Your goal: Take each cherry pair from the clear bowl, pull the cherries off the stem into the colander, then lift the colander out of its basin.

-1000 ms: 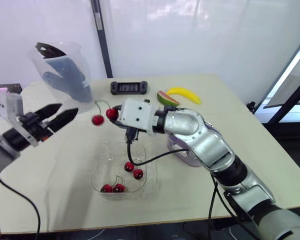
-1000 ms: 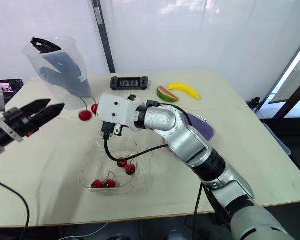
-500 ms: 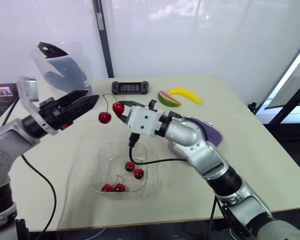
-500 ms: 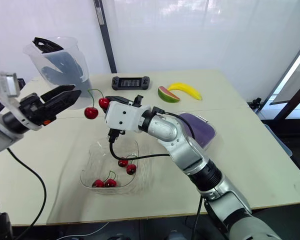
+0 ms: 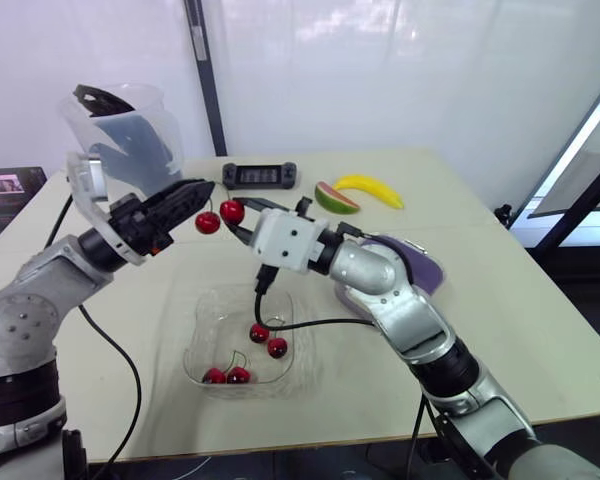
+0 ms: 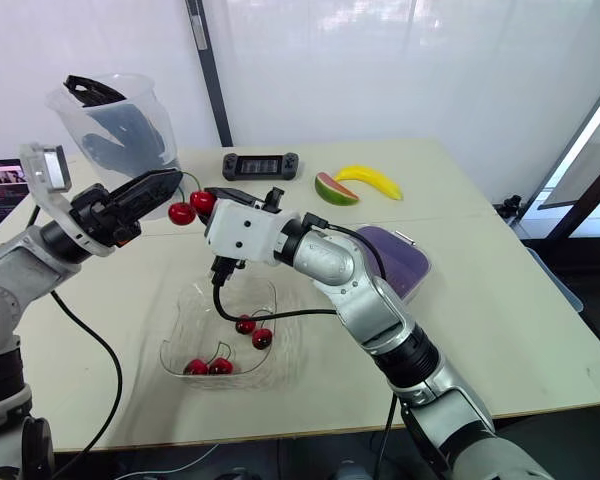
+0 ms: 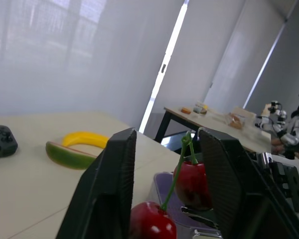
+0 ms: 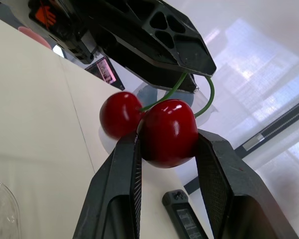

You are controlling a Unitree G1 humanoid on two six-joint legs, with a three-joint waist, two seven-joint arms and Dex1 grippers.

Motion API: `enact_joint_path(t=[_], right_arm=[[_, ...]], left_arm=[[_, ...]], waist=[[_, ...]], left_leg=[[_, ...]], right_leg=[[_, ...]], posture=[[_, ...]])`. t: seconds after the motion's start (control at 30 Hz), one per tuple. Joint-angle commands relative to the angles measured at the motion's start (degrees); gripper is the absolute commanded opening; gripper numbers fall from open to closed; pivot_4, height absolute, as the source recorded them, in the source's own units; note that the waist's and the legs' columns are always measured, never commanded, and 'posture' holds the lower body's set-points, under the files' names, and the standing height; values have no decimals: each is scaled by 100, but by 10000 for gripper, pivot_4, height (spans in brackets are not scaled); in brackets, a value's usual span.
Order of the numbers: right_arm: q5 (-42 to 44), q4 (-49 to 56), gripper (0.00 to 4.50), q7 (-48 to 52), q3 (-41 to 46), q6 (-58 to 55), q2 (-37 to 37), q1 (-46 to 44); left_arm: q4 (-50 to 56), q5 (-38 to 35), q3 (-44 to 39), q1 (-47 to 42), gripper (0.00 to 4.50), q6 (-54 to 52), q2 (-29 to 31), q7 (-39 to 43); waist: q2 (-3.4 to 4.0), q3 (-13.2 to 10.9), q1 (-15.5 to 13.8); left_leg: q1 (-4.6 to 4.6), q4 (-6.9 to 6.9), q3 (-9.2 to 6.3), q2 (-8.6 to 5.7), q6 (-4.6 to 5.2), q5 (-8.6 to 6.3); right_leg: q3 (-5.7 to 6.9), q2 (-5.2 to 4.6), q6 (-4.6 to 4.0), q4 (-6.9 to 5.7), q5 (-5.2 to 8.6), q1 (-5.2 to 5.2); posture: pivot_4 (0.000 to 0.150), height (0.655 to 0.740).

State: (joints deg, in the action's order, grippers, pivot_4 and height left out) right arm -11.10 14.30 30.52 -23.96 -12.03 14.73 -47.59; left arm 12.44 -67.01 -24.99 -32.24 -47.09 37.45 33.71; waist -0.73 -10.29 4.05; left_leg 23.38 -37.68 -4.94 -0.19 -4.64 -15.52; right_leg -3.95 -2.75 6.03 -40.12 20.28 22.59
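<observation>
Beige table [image 5: 500,300] before white curtains. Right gripper [image 8: 167,139] is clamping one cherry of a cherry pair [image 5: 220,216], in the air above the table's middle. Left gripper [image 5: 200,193] is standing open astride the stem. Step judged: handing the cherry pair over. Next move: gripping the stem, then letting go with the right gripper. Clear bowl [image 5: 205,310] is holding two more pairs. No writing is reading legibly.

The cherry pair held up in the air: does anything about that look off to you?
Slightly. The right gripper clamps one cherry of the cherry pair while the left gripper, open, straddles the stem. All this hangs above the table, well left of the purple colander, so a freed cherry would probably miss it.
</observation>
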Motion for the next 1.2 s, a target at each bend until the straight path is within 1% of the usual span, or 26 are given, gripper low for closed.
enact_joint_path(t=[0.03,0.27,0.37,0.43,0.47,0.57,0.67,0.73,0.77,0.83,0.87,0.93,1.03,1.13,1.2], right_arm=[[7,214,15275,14,143,124,-64,-29],[11,208,15275,38,150,150,-87,-28],[7,205,15275,42,146,157,-91,-29],[6,208,15275,45,146,155,-94,-27],[5,209,15275,46,147,155,-95,-27],[39,232,15275,92,142,148,-83,6],[246,259,15275,334,160,69,-29,75],[447,330,21416,510,262,-94,9,101],[484,368,23439,566,303,-144,47,108],[578,482,33350,755,396,-230,212,147],[804,587,37710,941,518,-413,311,203],[1439,799,37710,1216,839,-1004,388,303],[3093,1034,37710,1314,1826,-2926,230,232],[4302,1123,37710,1237,2509,-4257,182,44],[5413,908,37710,1097,3143,-5405,59,-362]], left_arm=[[152,-191,-59,-173,20378,34,51,-2],[185,-298,37,-218,20378,2,-13,-68],[198,-274,126,-224,11438,28,-24,-70],[197,-267,155,-234,1571,46,-27,-87],[194,-268,158,-237,701,50,-29,-94],[153,-277,155,-287,701,67,-50,-139],[137,-271,174,-318,701,51,-38,-141],[144,-251,190,-311,0,47,-4,-114],[148,-258,191,-305,0,42,15,-103],[158,-262,183,-294,0,25,72,-75],[167,-256,186,-285,0,10,118,-36],[175,-253,201,-267,0,-13,189,29],[213,-239,270,-216,0,-65,326,228],[251,-194,330,-179,0,-58,394,381],[298,-122,407,-133,0,-37,431,537]], waist=[[0,0,-4],[0,0,-5],[0,0,-3],[0,0,-2],[0,0,-2],[0,0,-6],[0,0,-6],[0,0,-7],[0,0,-6],[0,0,-7],[-1,0,-13],[-1,0,-16],[-1,-1,-10],[0,-1,-9],[2,-2,-4]], left_leg=[[0,-1,-1,0,0,0],[0,-6,-2,0,0,0],[0,-7,-2,0,0,0],[0,-7,-3,0,0,0],[0,-7,-3,0,0,0],[0,-8,-3,0,0,0],[0,-10,-4,-1,0,0],[0,-11,-4,-1,0,0],[0,-11,-4,-1,0,0],[0,-11,-4,-1,1,0],[0,-11,-5,-1,1,0],[0,-12,-7,-1,1,-1],[0,-14,-8,0,15,-9],[0,-15,-11,2,34,-19],[0,-15,-11,2,36,-20]], right_leg=[[0,0,0,0,0,-1],[1,0,0,0,0,-4],[1,0,0,0,0,-4],[1,1,0,0,0,-4],[1,1,0,0,0,-4],[1,0,0,0,0,-4],[2,0,0,0,0,-8],[2,0,0,0,0,-8],[2,0,0,0,0,-8],[2,0,0,0,0,-8],[2,0,0,0,0,-8],[3,0,0,0,0,-11],[4,0,0,1,0,-13],[4,1,0,0,0,-14],[4,1,0,0,0,-12]], posture=[[1500,7400],[1500,7400],[1500,7400],[1500,7400],[1500,7400],[1500,7400],[1500,7400],[1500,7400],[1500,7400],[1500,7400],[1500,7400],[1500,7400],[1500,7400],[1500,7400],[1500,7400]])
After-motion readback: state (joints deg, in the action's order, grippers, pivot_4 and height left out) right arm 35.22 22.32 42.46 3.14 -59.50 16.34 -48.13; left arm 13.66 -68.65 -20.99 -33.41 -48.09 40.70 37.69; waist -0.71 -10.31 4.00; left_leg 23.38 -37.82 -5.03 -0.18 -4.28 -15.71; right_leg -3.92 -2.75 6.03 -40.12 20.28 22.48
